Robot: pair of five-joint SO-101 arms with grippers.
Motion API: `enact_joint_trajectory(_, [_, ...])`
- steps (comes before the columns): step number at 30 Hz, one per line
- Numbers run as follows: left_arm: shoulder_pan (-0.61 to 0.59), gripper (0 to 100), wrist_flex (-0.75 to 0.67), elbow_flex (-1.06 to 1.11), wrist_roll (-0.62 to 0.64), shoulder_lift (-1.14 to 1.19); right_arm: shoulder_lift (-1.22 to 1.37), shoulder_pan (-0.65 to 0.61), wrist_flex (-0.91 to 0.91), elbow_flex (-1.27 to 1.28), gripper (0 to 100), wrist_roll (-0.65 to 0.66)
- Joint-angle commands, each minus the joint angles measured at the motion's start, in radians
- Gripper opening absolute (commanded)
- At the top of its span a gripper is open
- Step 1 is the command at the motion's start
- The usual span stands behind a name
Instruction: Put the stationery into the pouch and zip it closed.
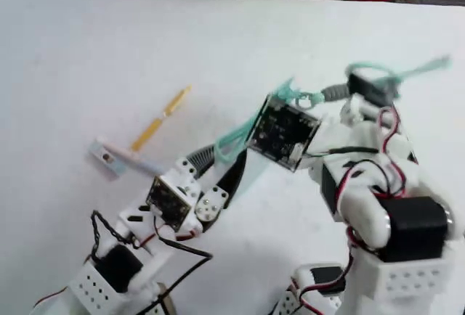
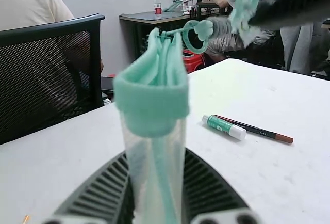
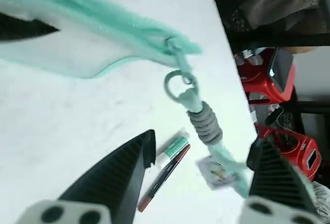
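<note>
Clear pouch (image 2: 154, 95), teal zip trim: hangs off the table, strung between the two arms. Near end in left gripper (image 2: 154, 182): jaws narrow, clamped on the folded end, which stands upright between the ribbed fingers. Far end lifted toward the other arm.

Zip slider (image 3: 170, 43): at that far corner. Off it in a chain: teal ring (image 3: 178, 84), grey ribbed bead (image 3: 206, 126), teal cord (image 3: 229, 164). Leads into right gripper (image 3: 203, 144): jaws wide apart, cord between them and close against one finger. Cannot tell whether hooked on it. In the high view, loops over that gripper and trails out past it.

Stationery all outside the pouch, on the table (image 1: 109, 54):
- glue stick (image 2: 223, 127), white with green label, lying flat
- dark pencil (image 2: 258, 130) with reddish end, touching or just beside the glue stick, roughly parallel to it; both on the table below the right gripper's open jaws
- yellow stick (image 1: 160, 120), lying diagonally, well apart from those two, on the outer side of the left arm
- pale flat bar (image 1: 120, 157), near the yellow stick's lower end, just beside the left arm's wrist

Small pale card (image 3: 214, 171) by the cord's end: on the table or on the cord, cannot tell.
</note>
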Motion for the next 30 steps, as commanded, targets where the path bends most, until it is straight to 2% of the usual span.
enact_joint_trajectory(1, [0.002,2,0.005,-0.002,-0.009,-0.002,-0.064,0.062,-0.102,0.209,29.1,0.037])
enact_joint_trajectory(6, [0.002,2,0.005,0.0,-0.009,-0.002,-0.186,0.16,-0.209,0.44,29.1,0.037])
enact_joint_trajectory(12, [0.002,2,0.005,0.0,-0.009,-0.002,-0.387,0.248,-0.383,0.589,29.0,0.032])
enact_joint_trajectory(16, [0.002,2,0.005,0.0,-0.009,-0.002,-0.421,0.321,-0.513,0.692,29.0,0.029])
enact_joint_trajectory(18, [0.002,2,0.005,0.0,-0.009,-0.002,-0.407,0.363,-0.568,0.72,29.0,-0.02])
enact_joint_trajectory(23, [-0.012,2,0.003,0.0,-0.009,-0.002,-0.332,0.478,-0.727,0.706,29.0,-0.239])
enact_joint_trajectory(26, [-0.048,2,-0.003,-0.002,-0.009,-0.002,-0.265,0.524,-0.76,0.647,29.0,-0.356])
enact_joint_trajectory(30, [-0.062,2,-0.003,-0.008,-0.003,-0.004,-0.128,0.536,-0.753,0.534,29.0,-0.427])
